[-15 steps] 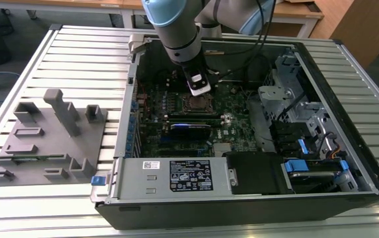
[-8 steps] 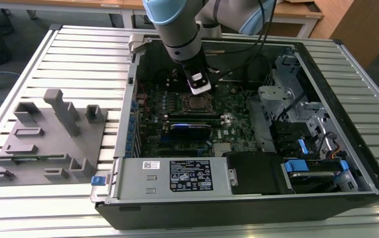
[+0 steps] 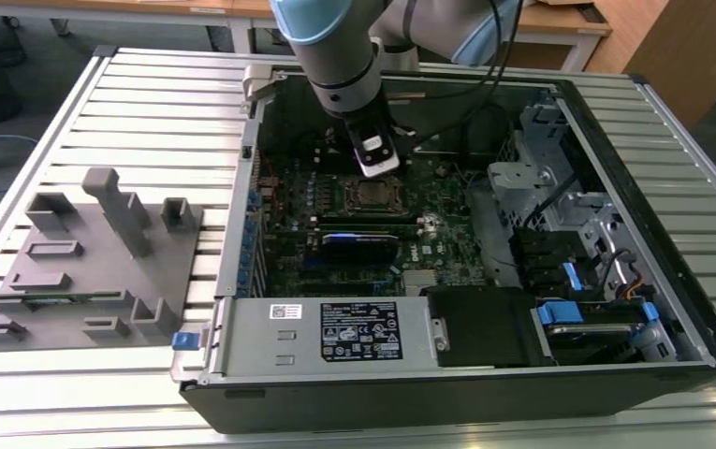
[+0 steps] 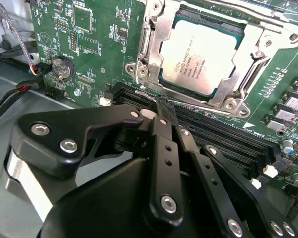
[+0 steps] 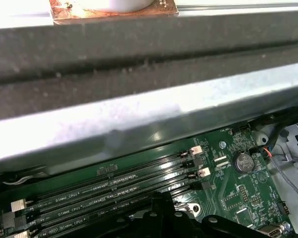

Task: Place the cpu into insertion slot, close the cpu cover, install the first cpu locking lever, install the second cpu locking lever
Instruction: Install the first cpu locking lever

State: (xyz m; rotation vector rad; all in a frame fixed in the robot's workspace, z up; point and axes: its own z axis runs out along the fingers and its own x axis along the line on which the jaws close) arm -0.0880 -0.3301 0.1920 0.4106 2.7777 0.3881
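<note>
You have the small flat square cpu with its dull grey metallic top point(image 4: 198, 57) seated in the socket, and the thin dull-metal frame cpu cover point(image 4: 155, 47) lies down around it. Your black hand point(image 4: 165, 113), fingers drawn together, rests its tips at the thin wire locking lever point(image 4: 201, 105) along the cover's edge; neither lever looks clearly latched. Faint print crosses the cpu's top.
</note>
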